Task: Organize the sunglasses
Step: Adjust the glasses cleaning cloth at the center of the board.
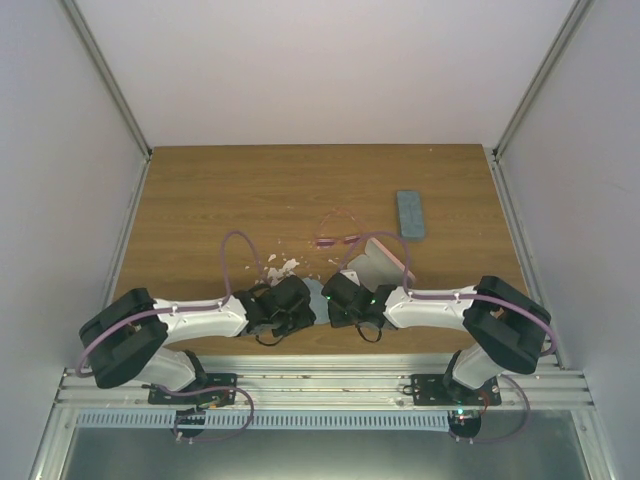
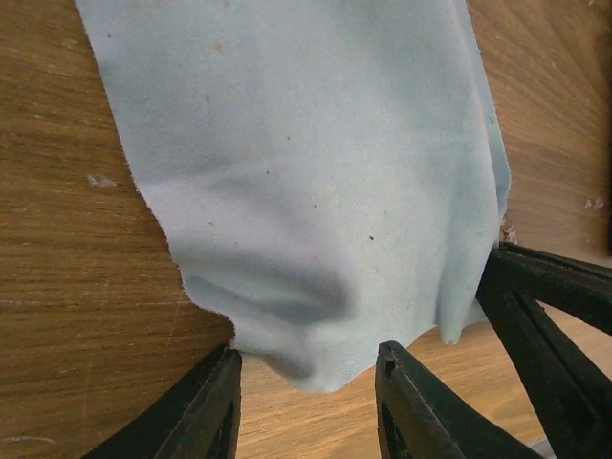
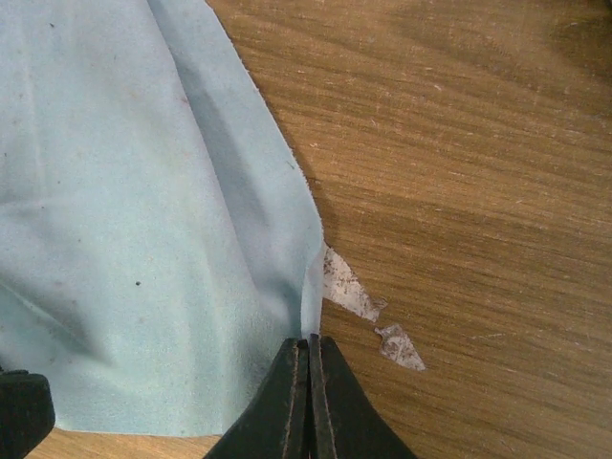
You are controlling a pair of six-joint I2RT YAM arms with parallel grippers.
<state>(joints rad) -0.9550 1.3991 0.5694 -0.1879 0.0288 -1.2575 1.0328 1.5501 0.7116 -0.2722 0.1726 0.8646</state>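
Top external: pink sunglasses (image 1: 338, 237) outside pink case (image 1: 385, 262); left hand (image 2: 306, 357) open, right hand (image 3: 309, 342) pinches cloth (image 3: 124, 239).

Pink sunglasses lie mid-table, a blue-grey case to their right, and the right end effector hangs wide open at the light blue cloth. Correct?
No. The right end effector is shut, pinching the edge of the light blue cloth; the right wrist view shows it. The rest stands.

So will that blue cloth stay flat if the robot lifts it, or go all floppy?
Probably floppy: the blue cloth sags in soft folds where the right pincer pinches its edge. It looks thin and is likely very light. Pushed along the table, it would probably bunch up rather than slide.
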